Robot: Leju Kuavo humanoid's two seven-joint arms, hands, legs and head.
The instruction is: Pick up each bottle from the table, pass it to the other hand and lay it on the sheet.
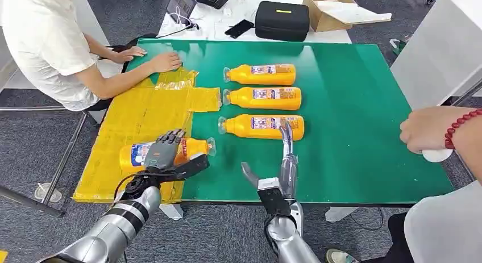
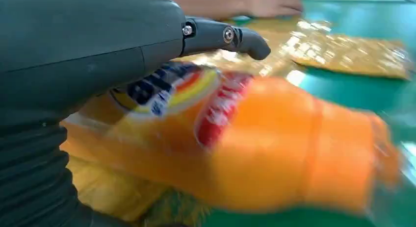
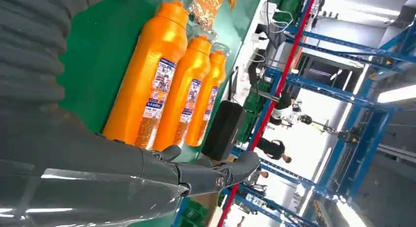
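Left hand [image 1: 163, 151] open over an orange bottle [image 1: 196, 147] lying on the yellow sheet [image 1: 139, 118]; right hand [image 1: 282, 167] empty, fingers spread, near three bottles [image 1: 262, 96].

arms [image 1: 108, 232]: silver, black bands | left robot hand [image 1: 163, 152]: grey, dark fingers | right robot hand [image 1: 284, 161]: grey, screwed thumb

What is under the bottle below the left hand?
The yellow sheet lies beneath the bottle; its cap end overhangs the green table. The left hand covers the bottle's middle.

Beyond the green table [image 1: 352, 104], a black case [image 1: 282, 20] sits beside a cardboard box [image 1: 329, 10]; a phone [image 1: 239, 28] lies near the case.
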